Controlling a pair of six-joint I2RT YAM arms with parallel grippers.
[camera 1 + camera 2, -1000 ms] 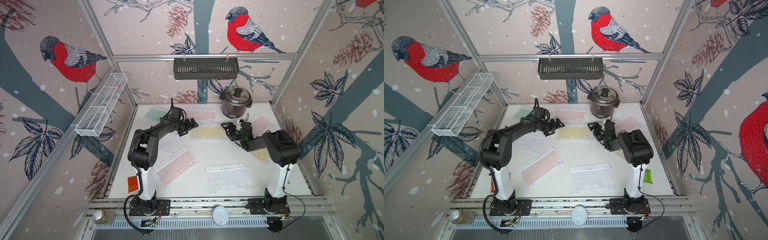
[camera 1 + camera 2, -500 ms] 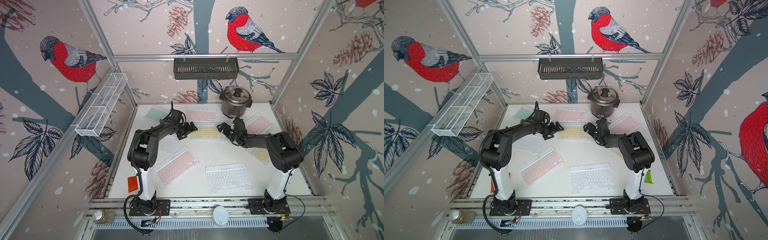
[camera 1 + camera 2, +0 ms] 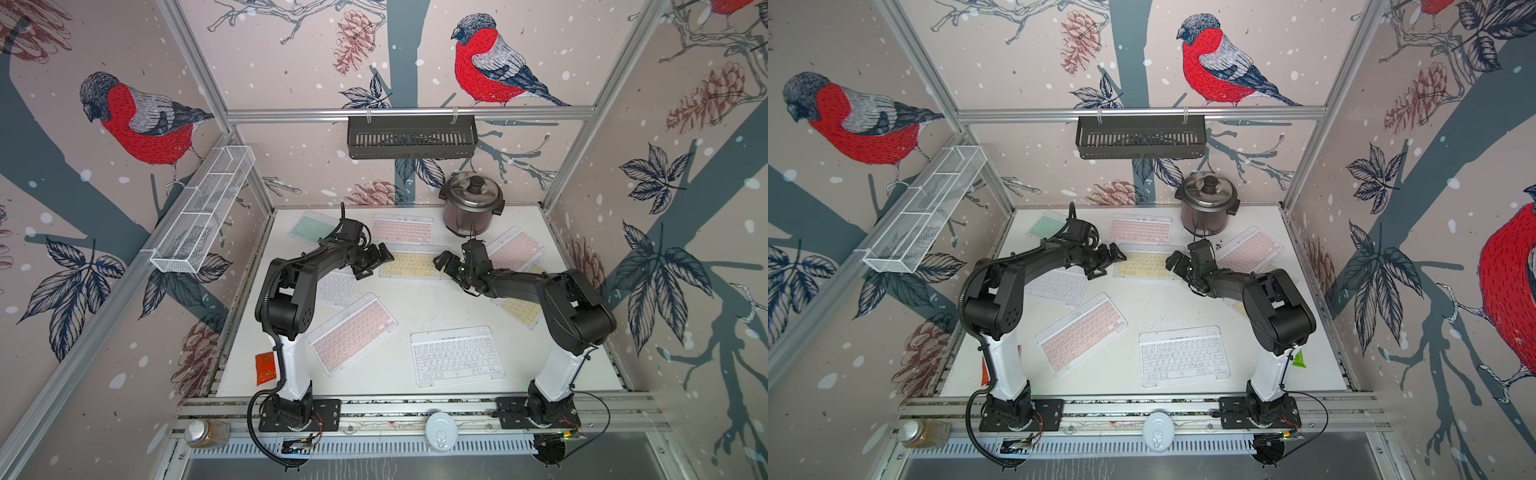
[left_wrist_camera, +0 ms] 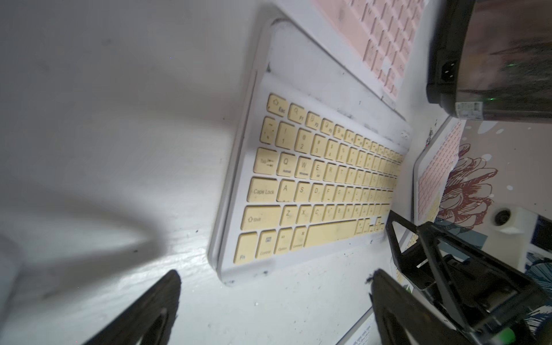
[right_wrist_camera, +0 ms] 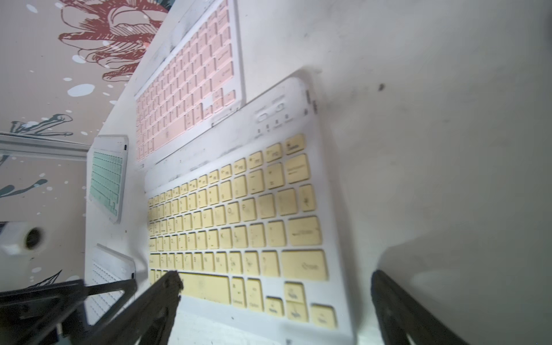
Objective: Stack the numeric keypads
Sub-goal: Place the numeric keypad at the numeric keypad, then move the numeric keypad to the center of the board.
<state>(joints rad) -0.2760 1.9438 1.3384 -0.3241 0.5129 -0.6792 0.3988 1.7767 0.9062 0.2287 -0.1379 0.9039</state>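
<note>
Keypads [image 3: 457, 357] on the table [image 3: 415, 307]: eight counted, with two tools at the centre one.
Three pink, two yellow, two white and one mint lay spread out. The centre yellow keypad [image 3: 413, 266] lay flat between the left tool [image 3: 374, 262] at its left end and the right tool [image 3: 448, 265] at its right end, both wide apart and gripping nothing. One cooker [image 3: 471, 203] stood at the back, right of centre.
</note>
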